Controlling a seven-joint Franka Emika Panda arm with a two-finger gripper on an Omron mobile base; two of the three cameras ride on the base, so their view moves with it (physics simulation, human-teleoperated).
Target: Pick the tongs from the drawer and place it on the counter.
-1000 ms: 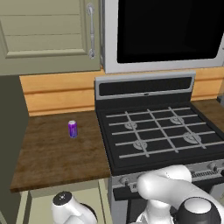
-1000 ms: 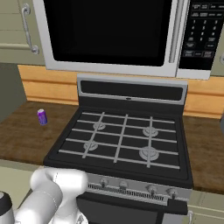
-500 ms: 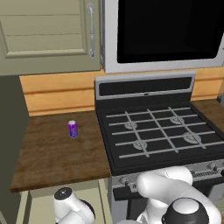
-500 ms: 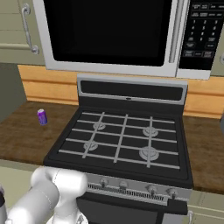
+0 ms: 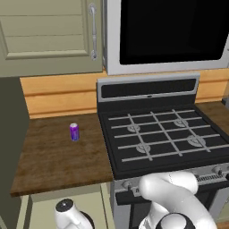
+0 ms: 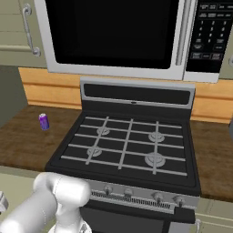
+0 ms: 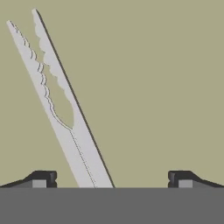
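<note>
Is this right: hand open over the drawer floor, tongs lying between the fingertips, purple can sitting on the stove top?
One thing is wrong: the purple can stands on the counter, left of the stove, as the left base view shows. The rest holds: in the hand view the hand is open and the tongs lie between its fingertips on the drawer floor.

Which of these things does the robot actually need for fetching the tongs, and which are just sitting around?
Needed:
tongs, lying on the drawer floor
counter, where they go
gripper, open over the tongs

Just sitting around:
purple can
stove
microwave
cabinet door
</note>
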